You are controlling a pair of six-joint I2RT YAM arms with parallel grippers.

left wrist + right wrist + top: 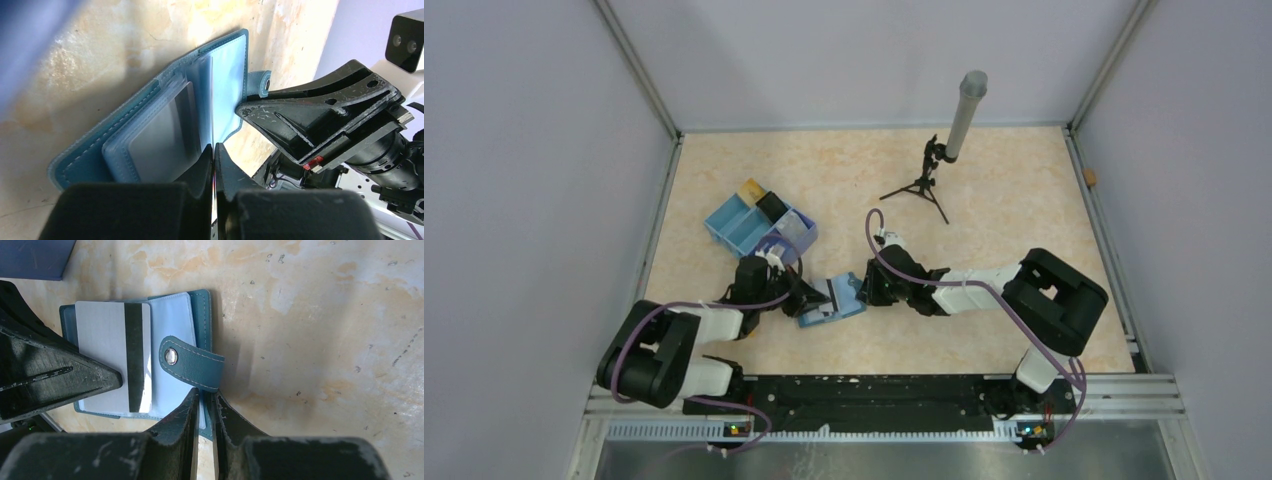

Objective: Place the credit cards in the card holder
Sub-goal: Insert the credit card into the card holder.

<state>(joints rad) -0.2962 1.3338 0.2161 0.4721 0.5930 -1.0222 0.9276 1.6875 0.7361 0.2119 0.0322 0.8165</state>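
Left claw [214, 148] is narrow, pinched on a silvery credit card [106, 347] by its near edge. The card's dark stripe faces up and it lies over the open card holder [201, 315] just ahead of the fingertips. Right claw [204, 399] is narrow too, clamped on the holder's edge right beside the clasp strap [192, 364]. My read: it pins the cover to the tabletop [325, 340] so the holder can't skate when the card gets pushed into a sleeve. I can't tell whether the card's leading edge is already inside a sleeve or just resting on top. The card's edges look roughly square to the holder's stitched border, so alignment seems close. The two claws face each other across the holder with their tips near, so there's little room between them. The strap curls up off the cover directly in front of the right claw, and it looks like the thing to snag if the card slides sideways. There's plenty of bare tabletop beyond the right claw. The blue tray [724, 226] sits close behind the left claw, so back-off room there is tight. A gold card [751, 188] and a black card [772, 206] wait in its compartments, so the task looks well short of done. The tripod [921, 186] is well apart and not a factor.
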